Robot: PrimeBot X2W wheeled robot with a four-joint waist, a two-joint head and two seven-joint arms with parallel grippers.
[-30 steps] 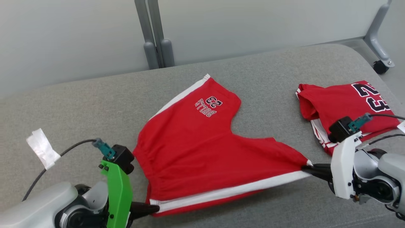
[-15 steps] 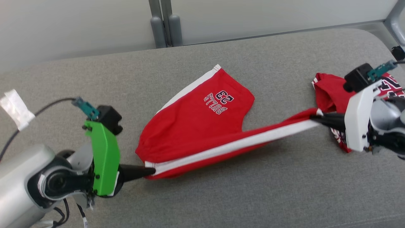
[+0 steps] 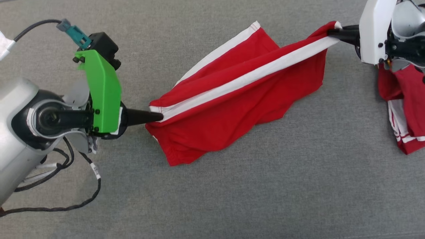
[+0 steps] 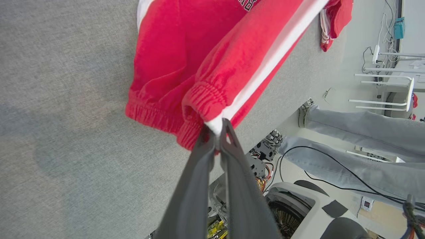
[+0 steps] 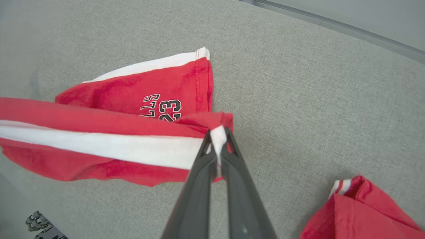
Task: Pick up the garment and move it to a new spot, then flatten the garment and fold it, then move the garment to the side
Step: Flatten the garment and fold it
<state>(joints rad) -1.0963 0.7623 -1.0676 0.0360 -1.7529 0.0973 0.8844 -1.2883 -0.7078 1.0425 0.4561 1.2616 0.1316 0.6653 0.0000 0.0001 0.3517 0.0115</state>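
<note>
Garment (image 3: 239,99) first, Ana: where was it?

Red shorts, Ben, strung between the two arms above the grey padded surface (image 3: 265,192). One side edge, with its white stripe (image 3: 239,81), was pulled taut and raised; the rest sagged from it toward the surface.

And the left gripper (image 3: 158,117)?

Its jaws were pressed together on the stripe's end at the elastic waistband (image 4: 156,116); the left wrist view showed white cloth pinched right at the tips.

The right gripper (image 3: 331,32)?

Same story at the other end: jaws closed on the leg hem, the stripe's corner squeezed between the tips. It sat at the upper right of the head view, the left one at mid left.

Could you read the print (image 5: 162,108)?

Partly, in the right wrist view: "LLS 23", its start hidden behind the raised edge, on the other leg, which lay flat on the surface.

Anything else about?

A second red garment (image 3: 406,99) with white trim, bunched at the surface's right side, partly under the right wrist and apart from the shorts. A person's legs (image 4: 358,126) in jeans stood beyond the surface's edge, one shoe showing, in the left wrist view
</note>
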